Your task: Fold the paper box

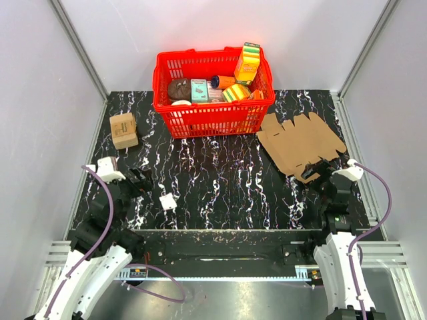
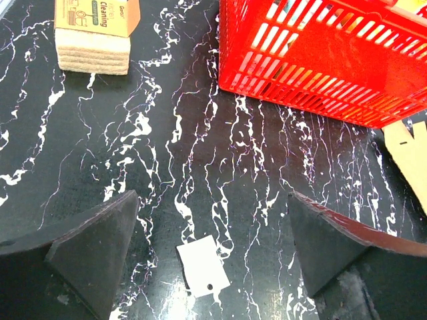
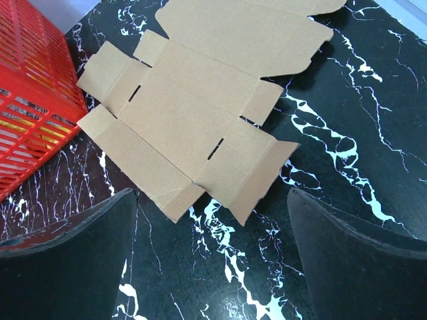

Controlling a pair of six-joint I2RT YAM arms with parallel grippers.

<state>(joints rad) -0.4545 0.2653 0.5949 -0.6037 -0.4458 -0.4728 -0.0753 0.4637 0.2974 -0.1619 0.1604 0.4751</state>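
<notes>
The box (image 3: 193,113) looks flat, light and bendy; pinch an edge flap. Left gripper (image 2: 210,203) and right gripper (image 3: 212,200) are wide open, empty.

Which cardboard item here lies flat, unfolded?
The plain brown paper box right of the red basket, in front of the right gripper: a creased sheet. The small printed box at left is a block.

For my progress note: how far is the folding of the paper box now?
Done: nothing; the paper box lies flat, unfolded, on the table beside the red basket. In hand: nothing is held; the right gripper is at the sheet's near edge, jaws open, and the left gripper, also open, is far from it. Left: every fold.
</notes>
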